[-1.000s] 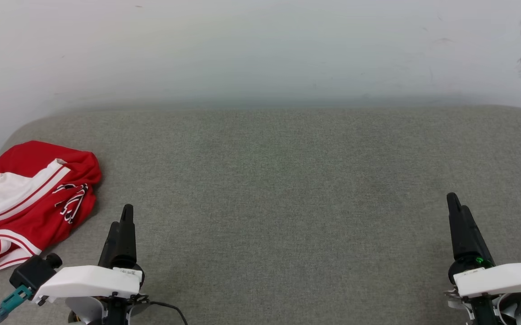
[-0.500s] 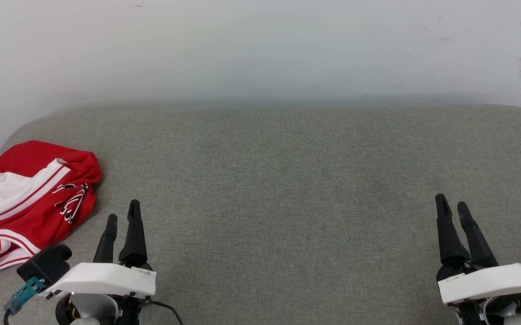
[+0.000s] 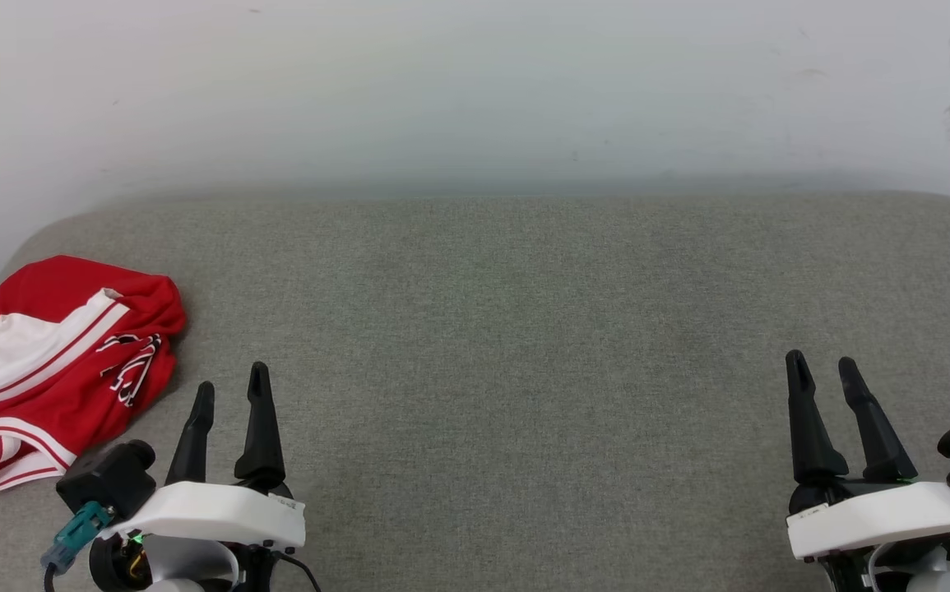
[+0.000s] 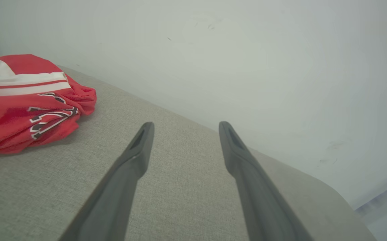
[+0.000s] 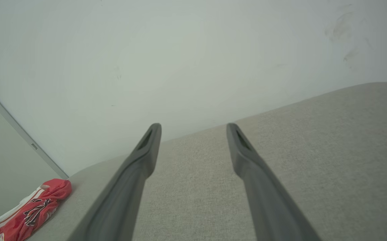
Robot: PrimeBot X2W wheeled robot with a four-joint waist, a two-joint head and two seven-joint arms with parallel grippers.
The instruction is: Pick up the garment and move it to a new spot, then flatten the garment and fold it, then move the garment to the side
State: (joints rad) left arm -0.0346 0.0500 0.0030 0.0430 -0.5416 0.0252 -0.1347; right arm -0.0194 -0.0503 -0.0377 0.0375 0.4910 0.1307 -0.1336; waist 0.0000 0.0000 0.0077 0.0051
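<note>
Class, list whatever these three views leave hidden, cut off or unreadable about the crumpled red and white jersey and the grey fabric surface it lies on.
1. Crumpled red and white jersey: in the head view, folds bury its black lettering, so it is unreadable.
2. Same jersey: in the left wrist view it is cut by the left edge; in the right wrist view it is too small for detail.
3. Grey fabric surface: in the head view, its near side is cut off by the bottom edge.

The jersey (image 3: pixel 63 362) lies on the upholstered surface (image 3: pixel 507 329), just left of the left gripper (image 3: pixel 232 378) and apart from it. The right gripper (image 3: pixel 820 359) is well off to the right; the wall (image 3: pixel 475 90) stands ahead of both.
</note>
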